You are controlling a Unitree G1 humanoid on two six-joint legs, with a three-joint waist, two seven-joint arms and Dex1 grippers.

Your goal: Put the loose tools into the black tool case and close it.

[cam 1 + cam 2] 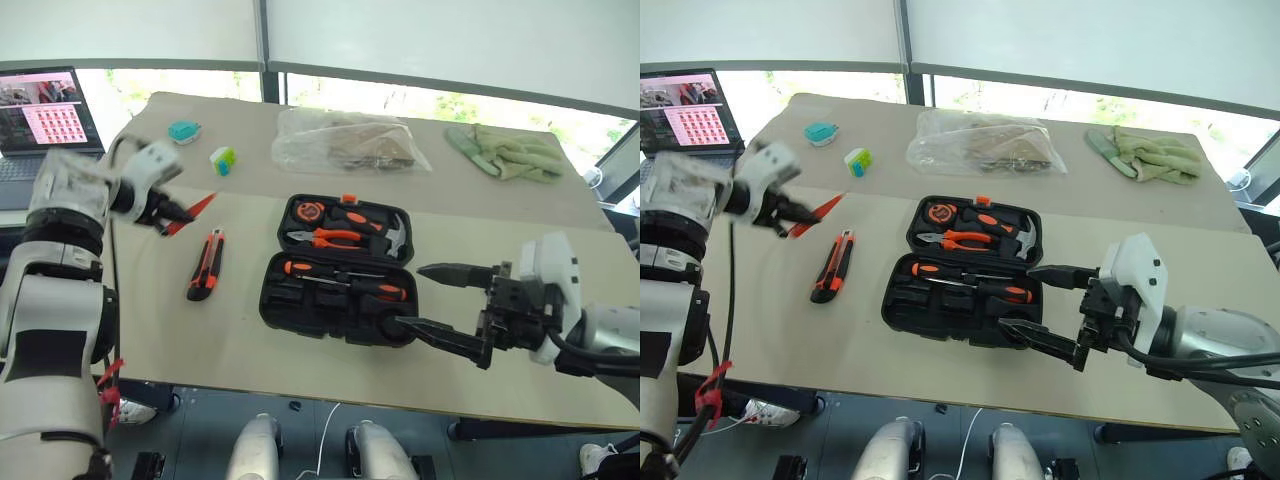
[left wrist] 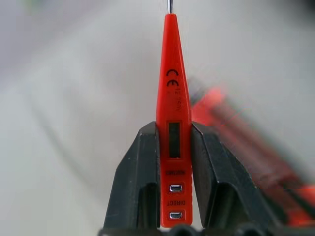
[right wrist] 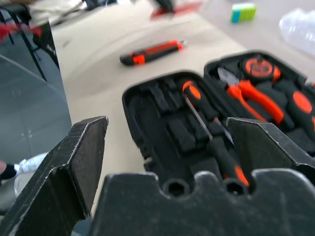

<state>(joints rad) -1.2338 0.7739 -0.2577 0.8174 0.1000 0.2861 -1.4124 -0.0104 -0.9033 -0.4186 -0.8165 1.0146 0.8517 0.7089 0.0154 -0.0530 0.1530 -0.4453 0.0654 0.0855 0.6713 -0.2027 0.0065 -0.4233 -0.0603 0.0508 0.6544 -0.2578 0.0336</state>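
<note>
Here the left gripper [image 2: 173, 196] pinches the slim plastic orange tester screwdriver [image 2: 173, 123], raised above the table [image 1: 250, 350]; the right gripper [image 1: 440, 305] gapes wide beside the moulded black tool case [image 1: 300, 305].

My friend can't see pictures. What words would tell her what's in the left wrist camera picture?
Two black gripper fingers pinch a small orange tester screwdriver upright between them, its thin metal tip pointing away from the camera. Behind it lies a pale blurred table, with a blurry orange-and-black tool to one side.
</note>
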